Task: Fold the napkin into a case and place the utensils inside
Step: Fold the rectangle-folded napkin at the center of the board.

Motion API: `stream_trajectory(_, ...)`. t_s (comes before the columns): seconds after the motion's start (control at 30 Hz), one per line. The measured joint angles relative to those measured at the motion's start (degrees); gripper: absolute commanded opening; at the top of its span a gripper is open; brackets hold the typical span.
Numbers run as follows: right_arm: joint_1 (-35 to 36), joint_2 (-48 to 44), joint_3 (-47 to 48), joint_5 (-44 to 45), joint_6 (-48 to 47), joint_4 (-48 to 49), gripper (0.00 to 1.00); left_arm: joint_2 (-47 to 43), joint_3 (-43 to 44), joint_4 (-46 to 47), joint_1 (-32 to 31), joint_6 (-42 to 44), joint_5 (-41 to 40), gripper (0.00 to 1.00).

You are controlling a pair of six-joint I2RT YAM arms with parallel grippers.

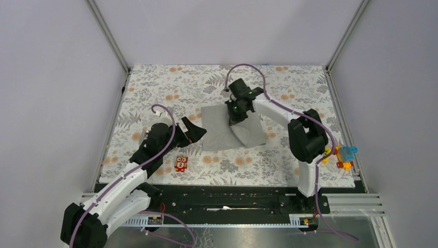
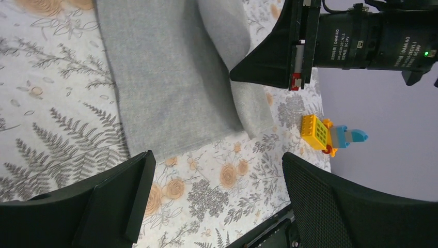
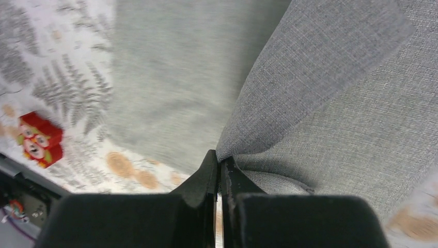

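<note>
The plain grey napkin (image 1: pixel 217 133) lies on the floral table cover near the middle. Its right part is lifted and doubled over toward the left. My right gripper (image 1: pixel 236 120) hangs over it, shut on a raised fold of the napkin (image 3: pixel 330 103); in the right wrist view the gripper (image 3: pixel 219 159) pinches the cloth at its tips. My left gripper (image 1: pixel 195 133) stands open just off the napkin's left edge. In the left wrist view the left gripper (image 2: pixel 218 160) has only table cover between its fingers, and the napkin (image 2: pixel 165 77) lies just beyond them. The utensils and the case are out of view.
A small red toy figure (image 1: pixel 181 163) sits on the cover near the front, left of centre, also seen as the red toy (image 3: pixel 38 139). A yellow studded block with blue and orange pieces (image 1: pixel 343 155) rests at the right edge; the left wrist view shows this block (image 2: pixel 316 132) beyond the right arm (image 2: pixel 361 36).
</note>
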Motion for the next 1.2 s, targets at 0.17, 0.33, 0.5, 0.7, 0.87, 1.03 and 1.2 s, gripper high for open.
stream_trajectory(0.17, 5.40, 4.74, 4.04, -3.58, 3.21, 0.74, 0.00, -1.20, 0.00, -3.56, 0.00, -0.09, -1.22, 0.99)
stream_trajectory(0.33, 6.47, 8.50, 5.03, -6.93, 6.08, 2.99, 0.00, -4.02, 0.00, -6.10, 0.00, 0.57, -3.06, 0.99)
stream_trajectory(0.5, 6.43, 10.47, 6.73, -8.37, 7.89, 3.72, 0.00, -4.44, 0.00, -8.04, 0.00, 1.51, -4.68, 0.99)
stream_trajectory(0.7, 6.43, 10.51, 8.94, -8.41, 9.38, 5.07, 0.00, -4.46, 0.00, -8.35, 0.00, 2.27, -5.51, 0.99)
stream_trajectory(0.87, 6.43, 11.98, 12.09, -8.46, 9.81, 5.18, 0.00, -4.46, 0.00, -8.35, 0.00, 2.78, -5.73, 0.99)
stream_trajectory(1.03, 6.43, 14.16, 12.74, -8.46, 10.03, 5.53, 0.05, -4.46, 0.00, -8.41, 0.00, 2.93, -5.77, 0.99)
stream_trajectory(1.2, 6.43, 16.00, 13.05, -8.74, 10.95, 5.49, 0.41, -4.46, 0.00, -8.61, 0.00, 3.10, -5.81, 0.99)
